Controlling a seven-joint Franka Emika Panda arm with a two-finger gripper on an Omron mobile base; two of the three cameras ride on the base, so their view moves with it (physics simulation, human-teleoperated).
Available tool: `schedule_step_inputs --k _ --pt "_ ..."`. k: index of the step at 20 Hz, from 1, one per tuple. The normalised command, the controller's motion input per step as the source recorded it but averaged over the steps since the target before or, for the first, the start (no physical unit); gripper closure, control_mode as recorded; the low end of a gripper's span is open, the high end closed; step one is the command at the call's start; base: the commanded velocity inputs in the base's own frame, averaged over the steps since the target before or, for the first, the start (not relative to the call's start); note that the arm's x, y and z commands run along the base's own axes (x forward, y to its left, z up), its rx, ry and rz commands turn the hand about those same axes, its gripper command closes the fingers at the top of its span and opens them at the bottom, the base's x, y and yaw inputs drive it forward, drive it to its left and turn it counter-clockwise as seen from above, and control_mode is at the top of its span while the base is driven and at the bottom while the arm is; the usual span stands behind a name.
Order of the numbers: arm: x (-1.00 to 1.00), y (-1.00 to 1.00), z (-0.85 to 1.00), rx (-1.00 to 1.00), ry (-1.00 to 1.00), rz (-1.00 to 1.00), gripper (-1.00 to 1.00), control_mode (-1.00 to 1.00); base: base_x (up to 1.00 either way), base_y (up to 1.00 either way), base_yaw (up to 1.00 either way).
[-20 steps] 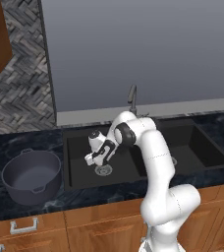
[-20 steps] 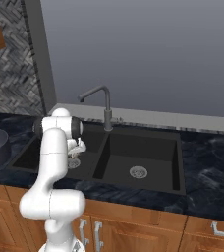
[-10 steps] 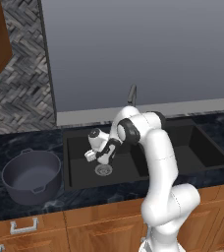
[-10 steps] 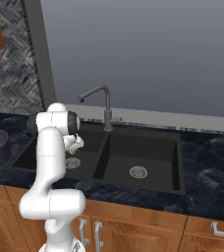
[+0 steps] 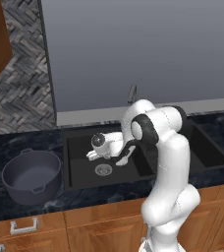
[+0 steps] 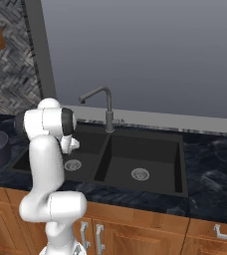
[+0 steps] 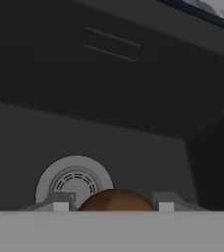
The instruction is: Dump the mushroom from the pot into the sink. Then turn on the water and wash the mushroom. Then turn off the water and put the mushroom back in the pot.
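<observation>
Pot (image 5: 31, 176), lower left of the left base frame, stands on the counter (image 5: 15, 142) beside the sink (image 5: 79, 181); nothing shows inside it. Gripper (image 7: 113, 205), low over the drain (image 7: 74, 180), jaws partly parted around the mushroom (image 7: 116, 201) between its tips.

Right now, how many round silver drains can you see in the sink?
2. One drain is in the basin nearer the pot, partly behind the arm. The other drain is in the basin on the far side from the pot.
</observation>
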Motion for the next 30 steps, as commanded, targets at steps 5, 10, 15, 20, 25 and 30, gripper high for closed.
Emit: schedule_step_inputs --k 5,10,15,20,25,30 --pt "-0.64 0.00 1.00 0.02 -0.08 -0.02 1.00 -1.00 0.00 0.00 0.00" --pt "-0.53 0.07 1.00 0.01 0.00 0.00 1.00 -1.00 0.00 0.00 0.00" --pt "-0.39 0.18 1.00 0.00 0.00 0.00 1.00 -1.00 0.00 0.00 0.00" --pt "-0.32 0.18 1.00 0.00 0.08 0.00 1.00 -1.00 0.00 0.00 0.00" --pt "-0.14 0.23 1.00 0.00 0.20 0.00 1.00 -1.00 0.00 0.00 0.00" --pt "-0.12 0.33 0.99 0.00 0.24 0.00 1.00 -1.00 0.00 0.00 0.00"
